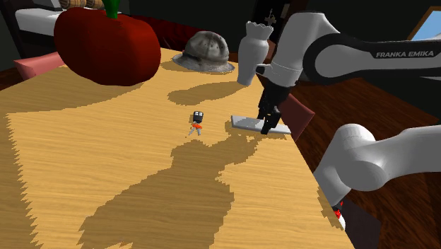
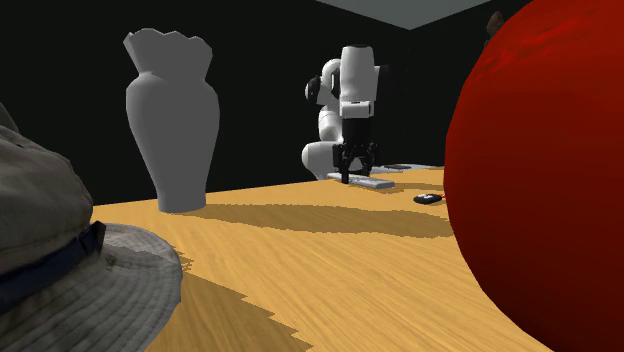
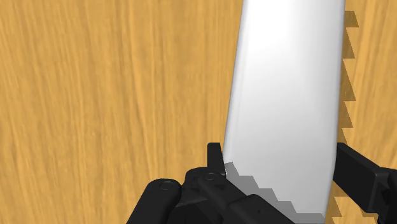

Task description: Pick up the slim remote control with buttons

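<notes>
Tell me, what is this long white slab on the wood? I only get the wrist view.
Observer: That is the slim remote, drawn plain white. The shoulder view shows it lying flat near the table edge on that view's right.
Operator: Anything else on there?
Observer: A huge dark red apple with a green stem sits at the far end.
Operator: Is that all?
Observer: No. A white vase stands upright beyond the remote.

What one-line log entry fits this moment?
stage: grasp | gripper: straddling remote | remote: flat on table, not yet lifted
</notes>
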Robot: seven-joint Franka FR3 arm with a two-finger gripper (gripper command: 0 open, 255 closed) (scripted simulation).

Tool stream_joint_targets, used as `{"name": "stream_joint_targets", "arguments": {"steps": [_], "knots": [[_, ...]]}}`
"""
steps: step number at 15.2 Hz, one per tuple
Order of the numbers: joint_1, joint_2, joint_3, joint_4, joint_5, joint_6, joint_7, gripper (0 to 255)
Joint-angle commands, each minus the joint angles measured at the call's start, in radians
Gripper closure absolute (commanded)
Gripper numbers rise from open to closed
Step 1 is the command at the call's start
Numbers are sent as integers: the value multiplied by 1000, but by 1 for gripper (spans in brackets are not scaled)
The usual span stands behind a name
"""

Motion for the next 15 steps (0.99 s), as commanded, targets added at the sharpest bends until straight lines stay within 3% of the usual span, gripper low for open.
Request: {"name": "stream_joint_targets", "arguments": {"steps": [1,15], "knots": [[0,-4,-1,25,-1,-28,0,255],[-2,3,-4,192,-5,-188,2,255]]}}
